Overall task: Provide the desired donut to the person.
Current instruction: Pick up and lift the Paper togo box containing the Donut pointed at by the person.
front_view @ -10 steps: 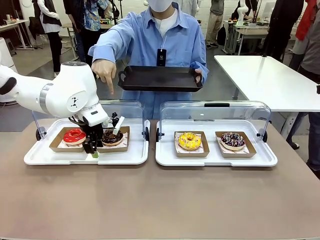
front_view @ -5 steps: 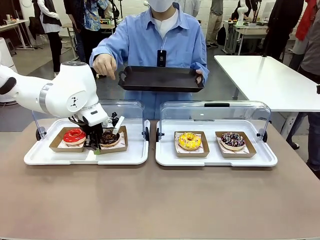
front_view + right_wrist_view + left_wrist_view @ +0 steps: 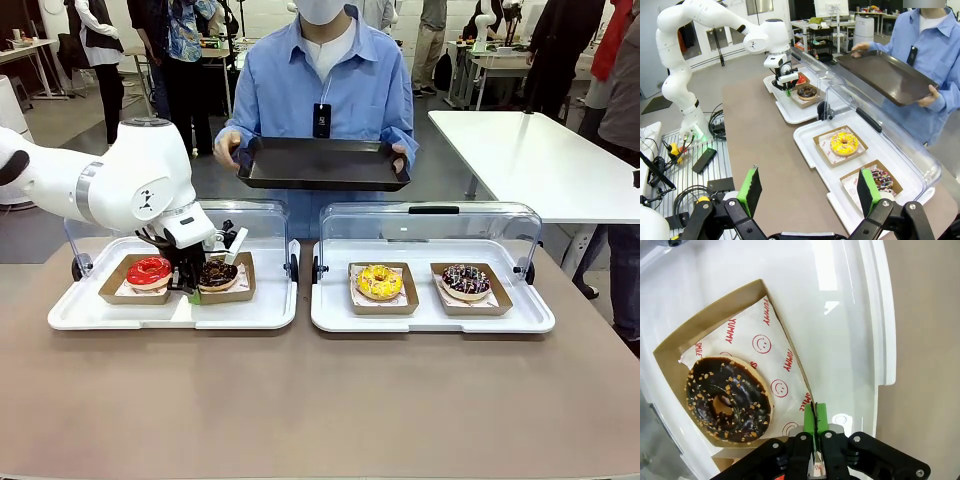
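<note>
Right now my left gripper [image 3: 815, 412] is pinched shut on the edge of the cardboard tray [image 3: 710, 315] that carries the chocolate donut [image 3: 729, 399]. Its green pads [image 3: 822, 415] are squeezed flat against the card.

The donut is glazed dark and scattered with nut crumbs. It lies on a paper liner [image 3: 775, 355] printed with red smileys and the words YUMMY and SMILE, and the fingers do not touch it.

From the front I see that cardboard tray sitting on the right half of the left white tray [image 3: 250, 312], just beside a second cardboard tray with a red-glazed donut [image 3: 149, 271]. The clear lid [image 3: 262, 225] of that white tray stands open behind them.

On the right white tray [image 3: 430, 322], also with its lid up, a yellow donut [image 3: 379, 281] and a dark sprinkled donut [image 3: 466, 280] sit in their own cardboard trays, apart from each other.

Across the table the person [image 3: 340, 90] in the light blue shirt holds a black serving tray [image 3: 322, 163] by both ends, above and behind the white trays.

My right gripper [image 3: 809, 192] hangs well back from all this over the brown table [image 3: 765, 130], jaws spread wide with nothing between them.
</note>
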Robot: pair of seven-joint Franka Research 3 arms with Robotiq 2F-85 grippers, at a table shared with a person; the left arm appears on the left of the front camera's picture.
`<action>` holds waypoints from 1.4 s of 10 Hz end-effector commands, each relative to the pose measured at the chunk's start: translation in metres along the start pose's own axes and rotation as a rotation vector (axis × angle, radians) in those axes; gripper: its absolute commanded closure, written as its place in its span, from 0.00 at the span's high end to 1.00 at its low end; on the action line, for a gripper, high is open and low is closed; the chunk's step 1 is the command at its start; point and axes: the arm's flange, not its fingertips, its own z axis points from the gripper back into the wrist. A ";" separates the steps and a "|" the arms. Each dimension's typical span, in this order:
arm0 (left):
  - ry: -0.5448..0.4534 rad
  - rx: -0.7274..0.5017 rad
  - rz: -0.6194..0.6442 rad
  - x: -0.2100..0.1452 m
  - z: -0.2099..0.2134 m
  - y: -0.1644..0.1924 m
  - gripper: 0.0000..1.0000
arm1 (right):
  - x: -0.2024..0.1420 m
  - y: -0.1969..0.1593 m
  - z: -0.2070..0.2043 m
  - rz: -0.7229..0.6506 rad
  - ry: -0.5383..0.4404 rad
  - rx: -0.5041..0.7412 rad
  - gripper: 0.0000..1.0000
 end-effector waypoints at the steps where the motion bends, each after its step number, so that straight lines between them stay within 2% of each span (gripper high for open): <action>1: 0.034 0.018 -0.008 0.002 0.026 -0.014 0.00 | 0.003 -0.003 0.000 0.014 -0.028 0.002 1.00; 4: 0.057 0.015 -0.075 0.024 0.091 -0.053 0.00 | 0.003 -0.003 0.000 0.014 -0.028 0.002 1.00; 7: 0.063 -0.081 -0.094 0.057 0.140 -0.101 0.00 | 0.003 -0.003 0.000 0.014 -0.028 0.002 1.00; 10: 0.091 0.004 -0.115 0.083 0.184 -0.142 0.00 | 0.003 -0.003 0.000 0.014 -0.028 0.002 1.00; 12: 0.090 0.059 -0.111 0.089 0.215 -0.144 0.00 | 0.003 -0.003 0.000 0.014 -0.028 0.002 1.00; 14: 0.067 0.063 -0.081 0.086 0.244 -0.121 0.00 | 0.003 -0.003 0.000 0.014 -0.028 0.002 1.00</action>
